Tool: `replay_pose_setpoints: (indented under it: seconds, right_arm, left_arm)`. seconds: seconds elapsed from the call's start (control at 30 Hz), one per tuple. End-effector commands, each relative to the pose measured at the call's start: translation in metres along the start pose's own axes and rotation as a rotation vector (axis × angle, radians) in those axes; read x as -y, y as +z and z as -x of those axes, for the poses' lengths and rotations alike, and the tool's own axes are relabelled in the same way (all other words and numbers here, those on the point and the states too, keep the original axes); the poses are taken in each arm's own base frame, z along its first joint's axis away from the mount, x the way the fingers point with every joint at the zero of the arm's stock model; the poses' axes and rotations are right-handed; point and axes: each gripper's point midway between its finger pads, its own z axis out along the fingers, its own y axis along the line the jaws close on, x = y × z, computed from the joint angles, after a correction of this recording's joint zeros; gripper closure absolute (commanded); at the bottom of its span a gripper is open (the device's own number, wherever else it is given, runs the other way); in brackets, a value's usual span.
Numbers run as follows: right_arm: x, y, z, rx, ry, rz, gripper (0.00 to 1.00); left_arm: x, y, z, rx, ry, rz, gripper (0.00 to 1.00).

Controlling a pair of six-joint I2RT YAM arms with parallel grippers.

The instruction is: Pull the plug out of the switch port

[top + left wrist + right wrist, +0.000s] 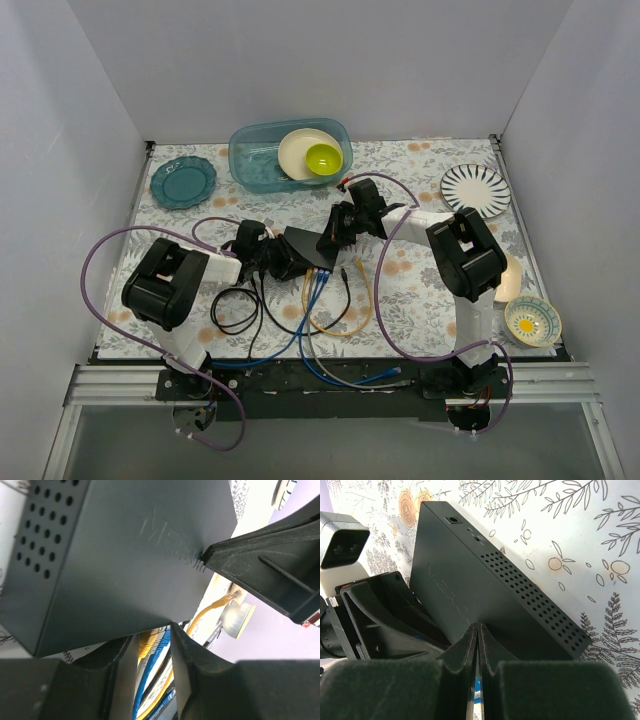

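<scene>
switch braced between two grippers at mid-table

in the top view, the flat matte black rectangular switch (305,246) is seen at mid-table on the flower-printed cloth (420,300). it is flanked by the left gripper (268,258) and the right gripper (332,238), and the teal see-through tub (255,160) is set just behind it. blue cables (312,300), a yellow cable (350,325) and a looped black cable (235,310) are spread from its near edge toward the arm bases. the sockets cannot be made out from there.

the plugs are shown closest in the left wrist view. a yellow plug (147,644) and blue plugs (162,639) are seated along the switch's lower edge. they are straddled by the left gripper, whose fingers (182,665) are spread apart around the bundle. whether anything is pinched cannot be told. a loose yellow cable end (227,599) is seen beyond, free of any socket.

the right gripper's state is settled only in the right wrist view: its jaws are closed to a thin slit, clenched on nothing, with the tips set against the switch's broad face.

on the switch itself, faint embossed lettering is seen on the broad face. a grid of round vent holes is punched in the narrow side. a round socket is set in the end face.
</scene>
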Motion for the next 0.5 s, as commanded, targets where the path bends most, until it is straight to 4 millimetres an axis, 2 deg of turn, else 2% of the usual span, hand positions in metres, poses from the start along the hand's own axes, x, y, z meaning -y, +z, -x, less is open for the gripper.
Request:
replay_pose_setpoints:
  seconds: [0.0,0.27,0.33,0.4,0.47]
  right_arm:
    - [0.076,0.002,-0.049,-0.134,0.076,-0.247,0.90]
    - [0.078,0.003,-0.051,-0.137,0.078,-0.249,0.90]
    - [0.078,0.004,-0.051,-0.138,0.077,-0.248,0.90]
    - [0.078,0.003,-0.051,-0.138,0.077,-0.248,0.90]
    - [0.078,0.003,-0.051,-0.137,0.078,-0.250,0.90]
  left_arm:
    - [-0.028,0.005,0.001,0.025,-0.013,0.091,0.75]
    - [-0.039,0.005,-0.006,0.011,-0.018,0.101,0.83]
    - [-0.040,0.004,-0.010,-0.005,-0.016,0.092,0.75]
    - [-0.040,0.003,-0.013,-0.021,-0.003,0.083,0.62]
    - [-0.041,0.002,-0.016,-0.034,0.016,0.080,0.61]
